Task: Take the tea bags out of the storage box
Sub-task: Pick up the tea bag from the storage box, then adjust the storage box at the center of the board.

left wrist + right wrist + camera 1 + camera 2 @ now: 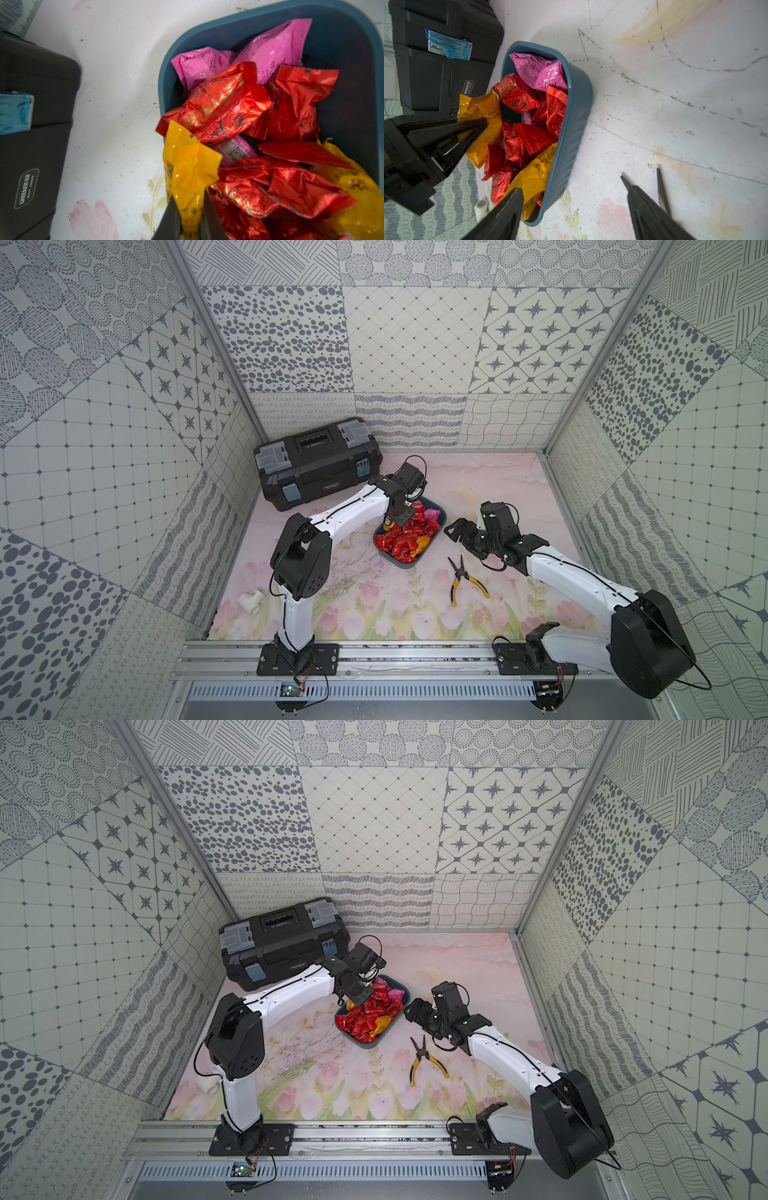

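Stage: early. Grips one yellow bag (187, 166) in clamped left gripper (190, 199) at box (164, 87) rim. Holds right gripper (570, 182) spread beside box. Leaves other bags (409, 537) heaped in box, mid-bench (374, 593); none seen outside.

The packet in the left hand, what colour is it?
Yellow-orange. The packet shows best in the left wrist view, pinched in the left hand.
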`<state>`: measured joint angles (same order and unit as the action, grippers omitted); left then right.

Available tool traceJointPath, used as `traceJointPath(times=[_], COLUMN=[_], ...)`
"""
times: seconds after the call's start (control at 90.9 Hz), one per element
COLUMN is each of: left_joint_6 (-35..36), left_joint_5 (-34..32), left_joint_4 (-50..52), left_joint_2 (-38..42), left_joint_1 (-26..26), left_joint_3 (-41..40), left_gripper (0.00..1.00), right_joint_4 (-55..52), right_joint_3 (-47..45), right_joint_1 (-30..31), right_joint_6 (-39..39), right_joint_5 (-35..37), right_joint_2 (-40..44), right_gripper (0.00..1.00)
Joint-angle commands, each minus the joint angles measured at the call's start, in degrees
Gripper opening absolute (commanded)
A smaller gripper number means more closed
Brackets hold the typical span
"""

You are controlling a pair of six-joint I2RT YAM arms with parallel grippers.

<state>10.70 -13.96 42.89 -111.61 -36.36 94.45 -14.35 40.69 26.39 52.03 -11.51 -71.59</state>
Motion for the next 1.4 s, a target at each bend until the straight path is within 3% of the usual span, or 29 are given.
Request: traceJointPath(times=[0.0,0.242,0.594,0.759,1.067,1.387], left_joint_6=[0.50,-3.32,-18.90,-24.68,-29.51,-31.05], left_joint_5=[-0.89,3.38,24.25,29.12,29.85,26.75], left_joint_4=[1.52,-1.74,-12.49,-16.36,-19.17,-17.59], left_joint_2=[2.47,11.13,29.40,35.56,40.85,44.03], left_joint_1=[-0.07,0.09,7.91,10.49,11.17,11.54], left_joint_3=[0.74,-1.73,-15.24,-21.71,-28.83,-32.08], left_gripper=[0.11,0.09,0.07,0.06,0.05,0.04], right_joint_4=[0.79,0.67,-2.14,-6.80,-8.51,-8.89], right_joint_3=[1.64,5.69,12.70,17.39,19.98,22.08], right_joint_1=[0.21,2.96,6.74,7.47,8.91,9.38], right_joint_6=[-1.27,-0.28,6.24,8.02,9.09,7.41], right_joint_5=[-0.83,0.14,7.77,9.96,10.73,11.27], right_joint_2=[0.24,-4.09,-13.22,-18.56,-23.33,-25.92], right_gripper=[0.83,0.77,0.55,0.47,0.42,0.19])
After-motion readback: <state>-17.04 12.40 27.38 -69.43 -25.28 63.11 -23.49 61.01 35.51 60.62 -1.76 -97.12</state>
